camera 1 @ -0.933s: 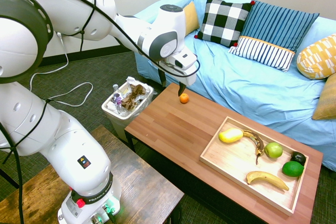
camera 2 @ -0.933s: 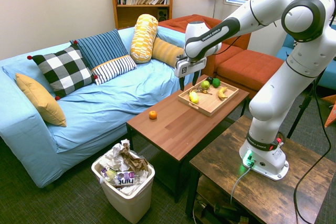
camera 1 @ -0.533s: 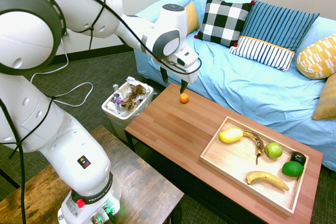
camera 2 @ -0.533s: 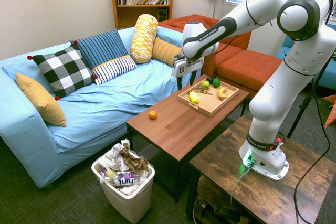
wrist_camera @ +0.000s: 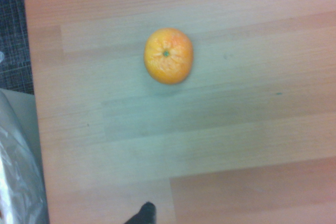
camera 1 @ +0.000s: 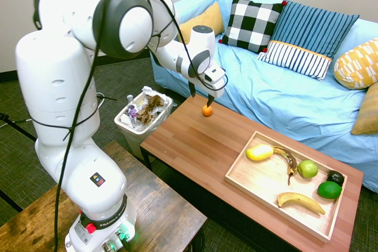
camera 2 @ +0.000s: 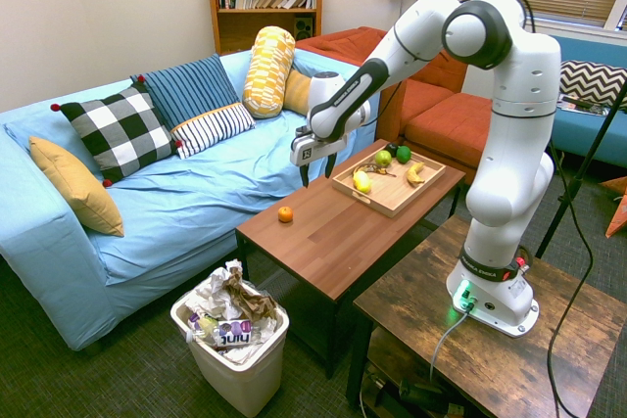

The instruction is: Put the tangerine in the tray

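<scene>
Since you must lift fruit, low brown wood table [camera 1: 189, 140], first exterior view's centre to lower right, holds it within reach. White two-finger gripper [camera 2: 316, 179] has fingers spread, empty, angled down, presumably to straddle small round orange tangerine [camera 1: 207, 111], upper centre, on table. Shallow pale wood tray [camera 1: 276, 210], lower right, bears assorted fruit, bare middle inviting yours. White plastic bin [camera 2: 245, 379], second exterior view's lower left, contains crumpled paper, bottle.
</scene>
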Motion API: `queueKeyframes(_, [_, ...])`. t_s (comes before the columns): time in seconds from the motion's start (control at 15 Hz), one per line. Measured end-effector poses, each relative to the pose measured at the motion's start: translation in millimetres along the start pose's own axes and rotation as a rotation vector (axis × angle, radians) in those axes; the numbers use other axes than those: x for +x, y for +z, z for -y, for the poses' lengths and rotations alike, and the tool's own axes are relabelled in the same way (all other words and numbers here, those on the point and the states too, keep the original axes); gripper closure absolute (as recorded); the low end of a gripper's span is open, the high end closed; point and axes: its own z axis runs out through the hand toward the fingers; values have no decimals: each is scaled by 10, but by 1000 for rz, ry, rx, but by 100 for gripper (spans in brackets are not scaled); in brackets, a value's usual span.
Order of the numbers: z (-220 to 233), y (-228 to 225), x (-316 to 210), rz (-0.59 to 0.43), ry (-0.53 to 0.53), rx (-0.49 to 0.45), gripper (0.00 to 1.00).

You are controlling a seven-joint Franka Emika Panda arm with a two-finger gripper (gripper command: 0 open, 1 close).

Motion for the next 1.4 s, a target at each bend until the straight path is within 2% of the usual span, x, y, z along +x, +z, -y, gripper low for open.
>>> queueKeyframes(0.47, [683, 1023, 242, 5, 39, -33, 0])
queueKeyframes(0.8, [897, 1500, 342, 13, 70, -73, 0])
queueKeyframes(0.87, [897, 1551, 383, 13, 80, -77, 100])
queueKeyframes(1.4, [914, 1666, 370, 39, 111, -80, 100])
